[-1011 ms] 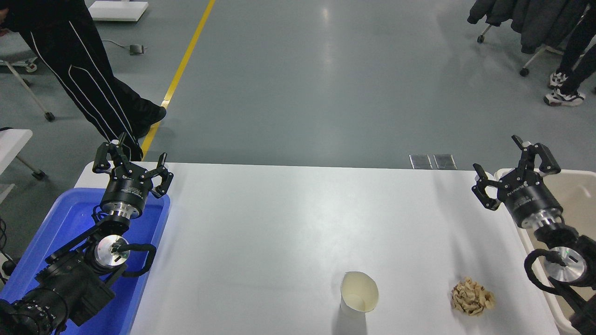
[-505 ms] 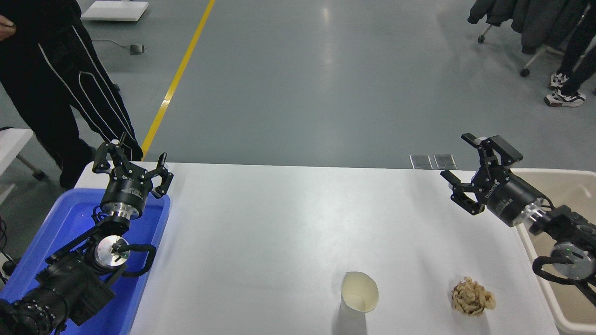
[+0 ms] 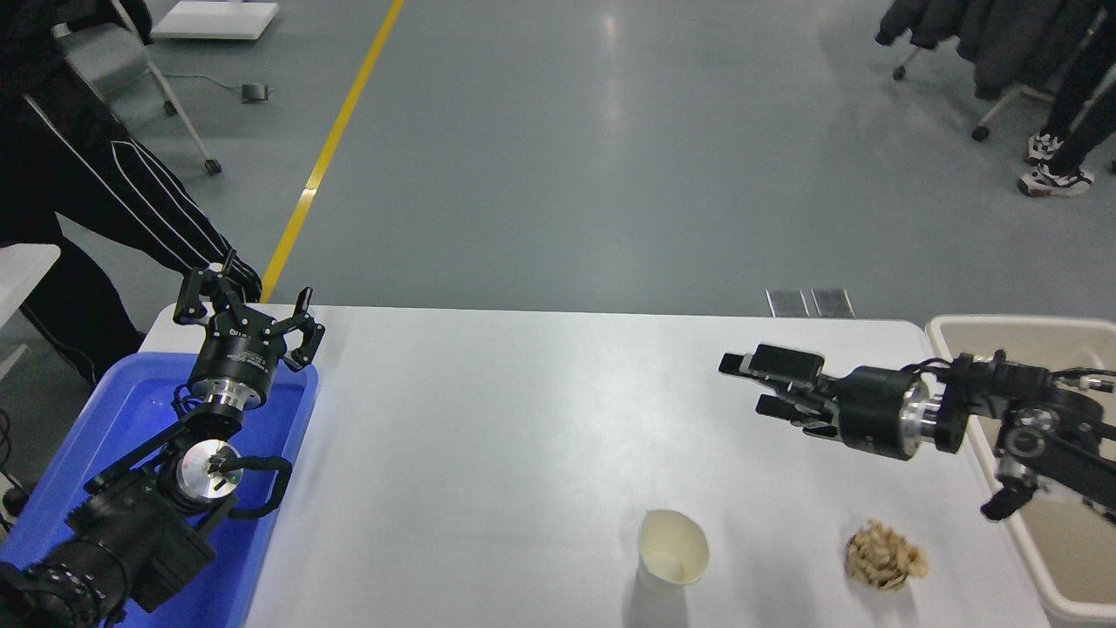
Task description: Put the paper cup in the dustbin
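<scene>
The white paper cup (image 3: 670, 552) stands upright near the table's front edge, a little right of the middle. The beige dustbin (image 3: 955, 329) stands off the table's right edge. My right gripper (image 3: 754, 385) is open and empty. It points left over the table's right part, above and right of the cup and well apart from it. My left gripper (image 3: 247, 310) is open and parked at the far left over the blue tub.
A crumpled brown paper ball (image 3: 884, 556) lies right of the cup near the front edge. A bright blue tub (image 3: 87, 445) stands at the table's left end. A person in black trousers (image 3: 96, 201) stands at the far left corner.
My right arm has swung from the dustbin leftward over the table and turned from pointing up to pointing left and lower. The person at the far left has shifted. The cup has not moved.
</scene>
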You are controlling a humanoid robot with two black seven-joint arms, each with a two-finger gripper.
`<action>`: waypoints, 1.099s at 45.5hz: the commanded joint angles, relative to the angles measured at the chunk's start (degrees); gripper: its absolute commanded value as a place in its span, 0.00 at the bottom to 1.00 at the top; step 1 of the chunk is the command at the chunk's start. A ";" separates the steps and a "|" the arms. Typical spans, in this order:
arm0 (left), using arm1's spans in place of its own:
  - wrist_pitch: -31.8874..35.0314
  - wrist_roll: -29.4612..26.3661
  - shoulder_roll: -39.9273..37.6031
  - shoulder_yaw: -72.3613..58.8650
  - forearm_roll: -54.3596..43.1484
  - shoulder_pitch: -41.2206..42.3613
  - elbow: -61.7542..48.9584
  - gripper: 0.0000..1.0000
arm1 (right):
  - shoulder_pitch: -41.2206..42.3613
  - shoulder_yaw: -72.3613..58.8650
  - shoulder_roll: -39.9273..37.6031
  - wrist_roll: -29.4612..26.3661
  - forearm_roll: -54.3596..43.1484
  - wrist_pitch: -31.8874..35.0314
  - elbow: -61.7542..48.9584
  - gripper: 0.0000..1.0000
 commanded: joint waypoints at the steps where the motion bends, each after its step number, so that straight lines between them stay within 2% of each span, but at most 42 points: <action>1: 0.00 0.00 0.00 0.00 -0.01 0.00 0.00 1.00 | 14.81 -20.79 2.12 0.69 -7.43 0.00 2.12 1.00; 15: 0.00 0.00 0.00 0.00 -0.01 0.00 0.00 1.00 | 22.55 -31.52 11.25 0.69 -11.83 -0.09 0.45 0.99; 26: 0.00 0.00 0.00 0.00 -0.01 0.00 0.00 1.00 | 23.08 -34.77 17.32 1.04 -14.64 -0.53 -4.29 0.99; 41: 0.00 0.00 0.00 0.00 -0.01 0.00 0.00 1.00 | 21.94 -36.26 19.34 1.83 -18.51 -0.79 -7.64 0.99; 50: 0.09 0.00 0.00 0.00 -0.01 0.00 0.00 1.00 | 20.62 -36.44 19.70 2.97 -18.68 -2.37 -9.13 0.95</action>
